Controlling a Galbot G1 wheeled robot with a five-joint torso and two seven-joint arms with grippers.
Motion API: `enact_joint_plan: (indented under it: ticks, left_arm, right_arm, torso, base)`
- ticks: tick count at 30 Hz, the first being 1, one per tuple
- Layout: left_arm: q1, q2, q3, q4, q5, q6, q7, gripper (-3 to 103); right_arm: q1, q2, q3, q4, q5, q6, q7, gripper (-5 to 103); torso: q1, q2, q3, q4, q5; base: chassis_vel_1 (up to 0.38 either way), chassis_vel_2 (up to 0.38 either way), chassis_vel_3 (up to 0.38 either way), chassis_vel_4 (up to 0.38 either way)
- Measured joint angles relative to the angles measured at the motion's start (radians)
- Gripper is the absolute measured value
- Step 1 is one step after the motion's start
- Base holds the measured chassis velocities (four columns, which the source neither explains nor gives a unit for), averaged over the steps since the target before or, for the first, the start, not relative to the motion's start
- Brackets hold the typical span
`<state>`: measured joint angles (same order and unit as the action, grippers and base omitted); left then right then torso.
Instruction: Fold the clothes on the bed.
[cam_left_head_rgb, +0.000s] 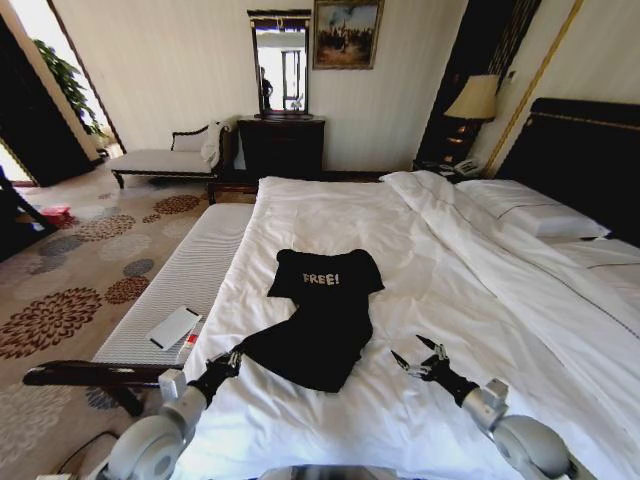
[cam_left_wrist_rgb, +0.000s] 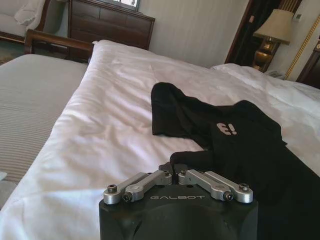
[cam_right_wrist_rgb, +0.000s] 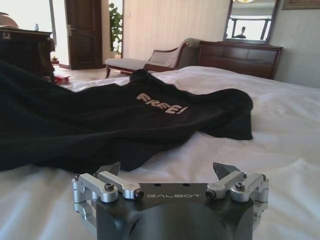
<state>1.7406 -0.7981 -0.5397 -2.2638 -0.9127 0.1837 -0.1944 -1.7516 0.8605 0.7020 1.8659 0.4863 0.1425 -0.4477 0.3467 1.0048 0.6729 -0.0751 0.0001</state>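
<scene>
- The left gripper (cam_left_head_rgb: 232, 358) sits low at the near left of the bed (cam_left_head_rgb: 330, 420), its fingers drawn in on the near left corner of the clothes (cam_left_head_rgb: 322, 315); in the left wrist view the linkages are folded inward and a fold of the black fabric (cam_left_wrist_rgb: 250, 150) lies right at the fingertips (cam_left_wrist_rgb: 172, 176).
- The right gripper (cam_left_head_rgb: 415, 356) rests over the white duvet (cam_left_head_rgb: 450, 290) just to the right of the garment's hem, fingers spread wide and holding nothing (the right wrist view shows the two pads (cam_right_wrist_rgb: 225, 170) well apart, with bare duvet between them and the black top (cam_right_wrist_rgb: 125, 120) beyond).
- The clothes lie rumpled on the middle of the bed, "FREE!" lettering facing up, collar end toward the far side.
- Left of the bed stands a striped bench (cam_left_head_rgb: 190, 270) with a white card (cam_left_head_rgb: 174, 327) on it.
- Pillows (cam_left_head_rgb: 540, 210) lie at the right by the dark headboard (cam_left_head_rgb: 580, 150).
- Farthest off, a chaise (cam_left_head_rgb: 170, 155) and a dark dresser (cam_left_head_rgb: 280, 145) stand by the wall.
</scene>
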Motion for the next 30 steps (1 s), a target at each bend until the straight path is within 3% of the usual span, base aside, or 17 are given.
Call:
enact_joint_plan:
  ticks: [2, 8, 22, 30]
  left_arm:
    - [-0.009, 0.006, -0.031, -0.002, -0.034, 0.004, -0.004, 0]
    - [-0.067, 0.025, -0.007, 0.014, -0.063, 0.013, -0.017, 0]
    - [-0.046, 0.021, -0.006, 0.033, -0.059, 0.014, -0.015, 0]
    - [-0.052, 0.016, 0.0, 0.024, -0.06, 0.015, -0.022, 0]
  right_arm:
    - [0.008, -0.004, -0.024, -0.012, -0.023, 0.005, -0.035, 100]
    - [0.003, 0.002, -0.058, 0.004, -0.01, -0.003, -0.073, 100]
    - [0.151, -0.069, -0.157, -0.048, 0.058, -0.055, -0.035, 100]
    - [0.295, -0.108, -0.288, -0.136, 0.101, -0.077, -0.015, 101]
  torso:
    - [0.0, 0.0, 0.0, 0.0002, 0.0]
    - [0.0, 0.0, 0.0, -0.0007, -0.0002]
    - [0.0, 0.0, 0.0, 0.0, -0.0001]
    - [0.0, 0.0, 0.0, -0.0002, -0.0001]
  base:
    - [0.0, 0.0, 0.0, 0.0]
    - [0.0, 0.0, 0.0, 0.0]
    - [0.0, 0.0, 0.0, 0.0]
    - [0.0, 0.0, 0.0, 0.0]
